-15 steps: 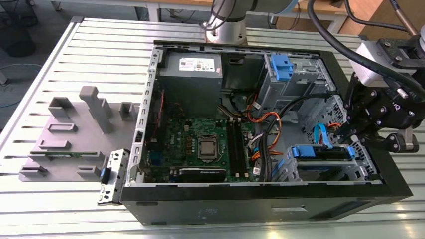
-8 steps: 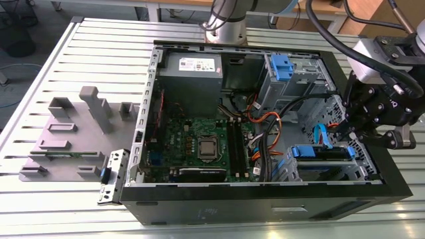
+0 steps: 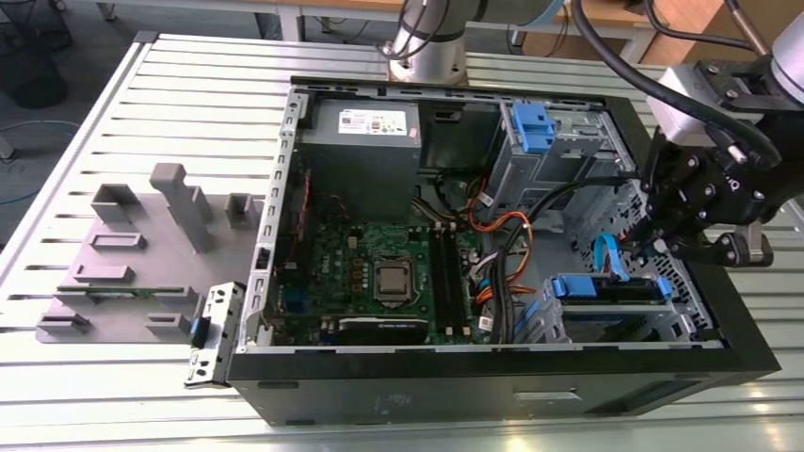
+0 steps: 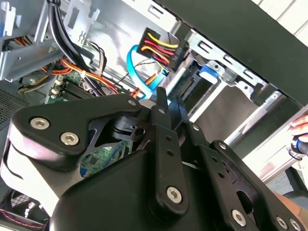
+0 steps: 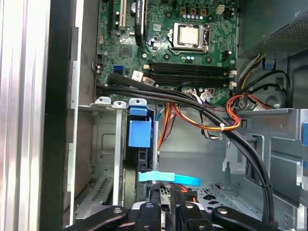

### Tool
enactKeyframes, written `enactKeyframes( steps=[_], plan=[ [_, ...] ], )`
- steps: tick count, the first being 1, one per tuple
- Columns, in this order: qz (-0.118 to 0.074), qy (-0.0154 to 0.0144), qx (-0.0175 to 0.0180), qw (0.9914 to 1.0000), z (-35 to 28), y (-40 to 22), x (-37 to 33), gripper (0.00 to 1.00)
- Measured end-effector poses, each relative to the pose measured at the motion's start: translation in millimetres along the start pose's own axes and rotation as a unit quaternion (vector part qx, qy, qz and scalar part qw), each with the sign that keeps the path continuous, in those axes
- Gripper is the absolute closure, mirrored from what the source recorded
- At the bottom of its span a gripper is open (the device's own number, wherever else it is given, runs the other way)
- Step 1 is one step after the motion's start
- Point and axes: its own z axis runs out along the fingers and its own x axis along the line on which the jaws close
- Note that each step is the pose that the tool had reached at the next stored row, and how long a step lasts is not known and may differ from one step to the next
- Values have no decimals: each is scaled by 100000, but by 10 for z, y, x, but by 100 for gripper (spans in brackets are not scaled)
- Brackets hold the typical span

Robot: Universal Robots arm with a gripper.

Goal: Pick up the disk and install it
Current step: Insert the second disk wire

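Note:
The disk [image 3: 608,288] sits in the lower drive cage at the front of the open computer case [image 3: 503,363], and its blue carrier shows along the edge. In the first wrist view it stands edge-on in the cage, the blue carrier tab [image 5: 139,133] facing the motherboard. My gripper [image 3: 653,247] hovers inside the case just above and to the exterior view's right of the disk. Its fingertips are slightly apart with nothing held in the second wrist view [image 4: 167,103]. The gripper [image 5: 165,202] is a short way from the disk and not touching it.
A light blue data cable [image 5: 168,177] and a power plug with coloured wires [image 4: 159,45] hang loose near the gripper. Black cables [image 5: 231,139] cross the case. A second blue bracket [image 3: 533,126] sits in the upper bay. A person's hand [image 4: 301,137] is outside the case.

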Motion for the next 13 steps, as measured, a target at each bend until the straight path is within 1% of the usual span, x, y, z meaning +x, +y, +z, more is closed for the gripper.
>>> enactKeyframes(
  steps=[5,10,13],
  plan=[
    [4,2,0,100000,26,-27,-73,76],
    [13,63,-93,100000,33,-89,-81,76],
    [17,72,-102,100000,33,-91,-81,76]
  ],
)
